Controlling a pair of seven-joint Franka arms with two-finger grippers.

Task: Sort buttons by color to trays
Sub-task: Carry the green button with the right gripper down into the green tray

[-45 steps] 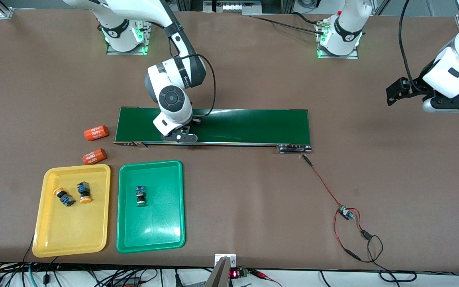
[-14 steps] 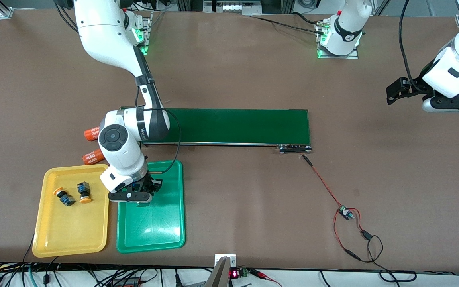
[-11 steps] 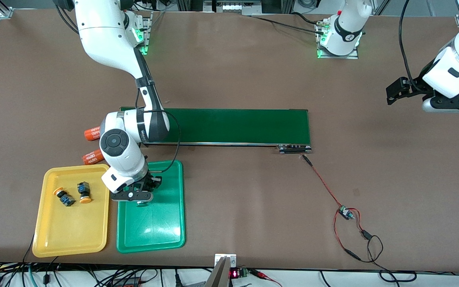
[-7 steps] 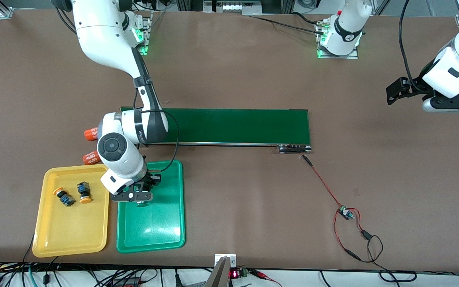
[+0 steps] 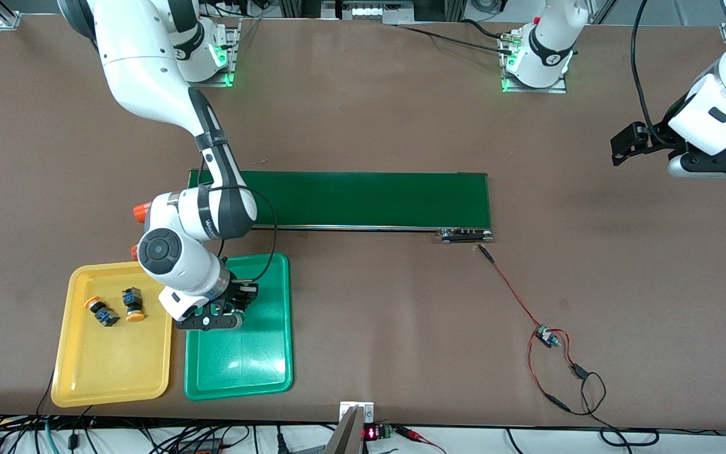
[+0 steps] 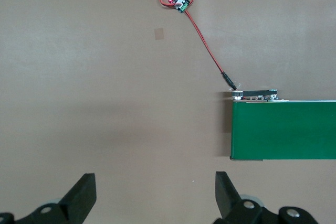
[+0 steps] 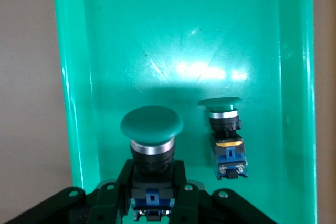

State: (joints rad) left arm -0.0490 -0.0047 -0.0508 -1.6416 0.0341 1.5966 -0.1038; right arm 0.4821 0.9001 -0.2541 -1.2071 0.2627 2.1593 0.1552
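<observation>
Right gripper [image 7: 152, 203] over green tray [image 5: 268, 366], clamped on a green button [image 7: 151, 135]. Second green button [image 7: 224, 132] lies in that tray. Two orange buttons [image 5: 114, 307] in yellow tray [image 5: 111, 378]. Left gripper [image 6: 155, 195] waits, jaws apart, over bare table [image 6: 105, 77].

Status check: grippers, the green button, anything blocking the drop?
Right gripper shut on a green button, over the green tray. Left gripper open, waiting over bare table. Second green button lies in the tray beside it, apart.
</observation>
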